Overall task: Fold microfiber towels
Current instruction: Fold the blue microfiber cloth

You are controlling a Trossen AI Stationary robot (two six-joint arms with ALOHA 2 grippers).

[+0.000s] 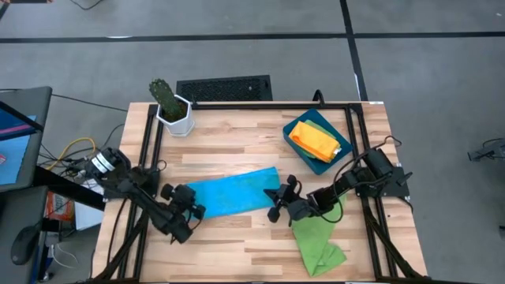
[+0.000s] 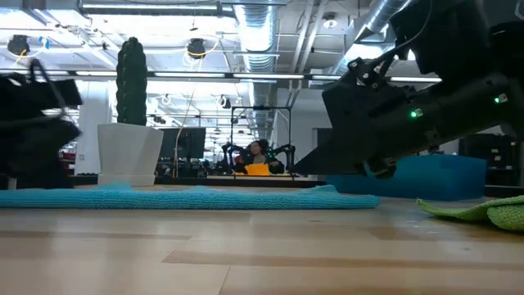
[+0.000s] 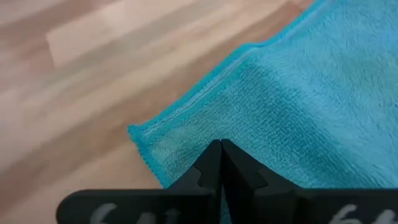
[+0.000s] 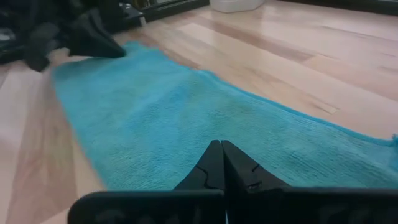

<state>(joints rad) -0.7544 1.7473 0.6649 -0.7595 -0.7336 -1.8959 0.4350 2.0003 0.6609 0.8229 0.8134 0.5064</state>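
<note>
From above, the blue towel (image 1: pixel 233 194) lies flat mid-table, the left gripper (image 1: pixel 192 211) shut and empty over one end, the right gripper (image 1: pixel 276 203) shut and empty over the other. A green towel (image 1: pixel 317 243) lies near the front edge; the orange towel (image 1: pixel 316 140) sits in the tray (image 1: pixel 302 154). Both wrist views show fingers pinched together over blue cloth

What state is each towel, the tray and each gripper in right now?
blue towel: spread flat in a long strip on the table.
green towel: crumpled near the front edge.
orange and yellow towels: folded, in the tray.
tray: loaded.
left gripper: shut and empty, over blue towel.
right gripper: shut and empty, over blue towel.
</note>
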